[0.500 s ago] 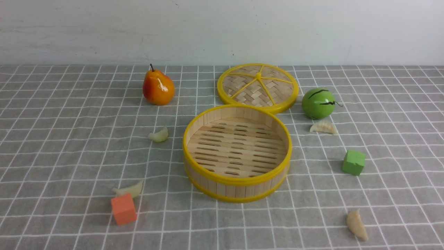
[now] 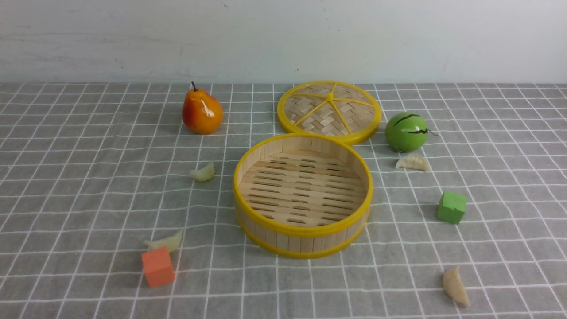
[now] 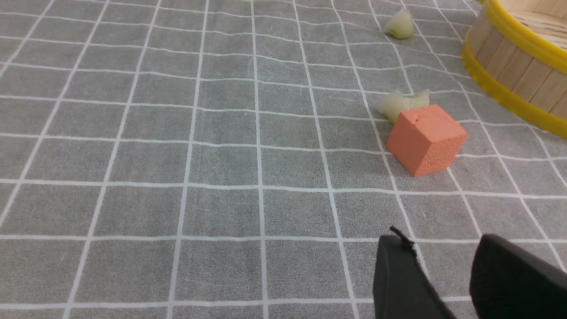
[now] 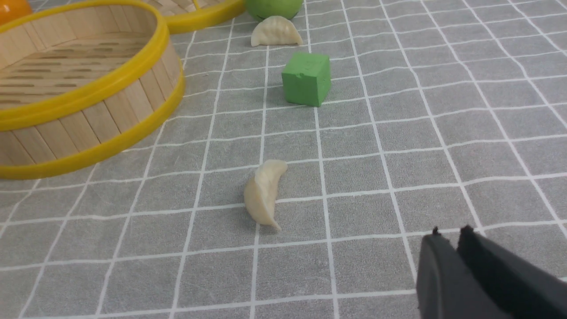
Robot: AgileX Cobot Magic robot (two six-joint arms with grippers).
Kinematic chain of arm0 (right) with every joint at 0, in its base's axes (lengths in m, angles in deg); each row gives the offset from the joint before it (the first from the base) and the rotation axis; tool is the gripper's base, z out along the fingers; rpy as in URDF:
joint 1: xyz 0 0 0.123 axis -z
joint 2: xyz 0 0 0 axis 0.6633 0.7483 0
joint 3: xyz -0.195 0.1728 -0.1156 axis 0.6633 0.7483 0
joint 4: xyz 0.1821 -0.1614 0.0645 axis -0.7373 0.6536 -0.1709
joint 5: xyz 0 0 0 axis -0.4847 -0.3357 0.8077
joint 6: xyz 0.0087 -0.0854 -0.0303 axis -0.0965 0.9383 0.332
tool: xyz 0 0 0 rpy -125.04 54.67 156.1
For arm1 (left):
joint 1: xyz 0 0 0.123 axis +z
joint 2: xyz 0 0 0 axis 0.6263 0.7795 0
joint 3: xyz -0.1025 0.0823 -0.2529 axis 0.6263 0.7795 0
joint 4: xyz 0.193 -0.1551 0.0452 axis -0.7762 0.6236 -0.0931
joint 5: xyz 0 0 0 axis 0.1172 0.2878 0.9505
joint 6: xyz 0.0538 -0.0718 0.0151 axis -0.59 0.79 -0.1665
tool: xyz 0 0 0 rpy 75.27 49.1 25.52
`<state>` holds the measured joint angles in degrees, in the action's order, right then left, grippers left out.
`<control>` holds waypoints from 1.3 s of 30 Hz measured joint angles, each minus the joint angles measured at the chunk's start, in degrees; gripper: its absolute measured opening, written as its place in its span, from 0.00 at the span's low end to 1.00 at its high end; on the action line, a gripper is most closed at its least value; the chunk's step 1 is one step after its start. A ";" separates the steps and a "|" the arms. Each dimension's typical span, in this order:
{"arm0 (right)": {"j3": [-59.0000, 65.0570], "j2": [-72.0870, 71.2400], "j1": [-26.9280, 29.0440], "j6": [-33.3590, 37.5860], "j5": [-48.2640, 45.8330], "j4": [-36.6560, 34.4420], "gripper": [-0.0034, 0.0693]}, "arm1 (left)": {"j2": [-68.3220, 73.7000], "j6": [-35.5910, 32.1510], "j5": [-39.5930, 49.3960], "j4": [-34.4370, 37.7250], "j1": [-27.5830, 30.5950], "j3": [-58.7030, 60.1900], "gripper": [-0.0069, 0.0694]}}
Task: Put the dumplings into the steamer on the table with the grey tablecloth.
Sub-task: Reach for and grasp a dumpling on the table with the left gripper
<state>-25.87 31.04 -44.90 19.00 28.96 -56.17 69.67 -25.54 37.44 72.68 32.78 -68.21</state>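
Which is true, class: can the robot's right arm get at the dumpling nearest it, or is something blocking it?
Probably yes: the dumpling lies apart from the green cube and steamer, nothing covers it, and the right gripper appears empty.

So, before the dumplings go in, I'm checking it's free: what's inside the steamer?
No dumplings: the steamer shows only its slatted floor. Its near wall may hide a thin strip of floor, and nothing beneath the slats can be made out.

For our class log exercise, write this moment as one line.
steamer: empty | dumplings: four, all on tablecloth | task: unfinished
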 joint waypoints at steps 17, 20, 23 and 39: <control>0.00 0.00 0.00 0.00 0.56 1.11 0.16 | 0.00 0.00 -5.80 -0.49 0.00 0.00 0.40; 0.27 0.00 0.00 0.00 2.87 2.12 0.17 | 0.00 0.00 -10.19 -0.49 0.00 0.00 0.40; 0.58 0.00 0.00 0.00 9.55 3.77 0.17 | 0.00 0.00 -16.06 -0.49 0.00 0.00 0.40; 0.58 0.00 0.00 -3.38 41.15 6.29 0.19 | 0.00 12.57 -49.50 1.83 0.00 0.00 0.40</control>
<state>-25.29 31.04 -44.90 15.62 70.11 -49.87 69.67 -12.97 -12.06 74.51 32.78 -68.21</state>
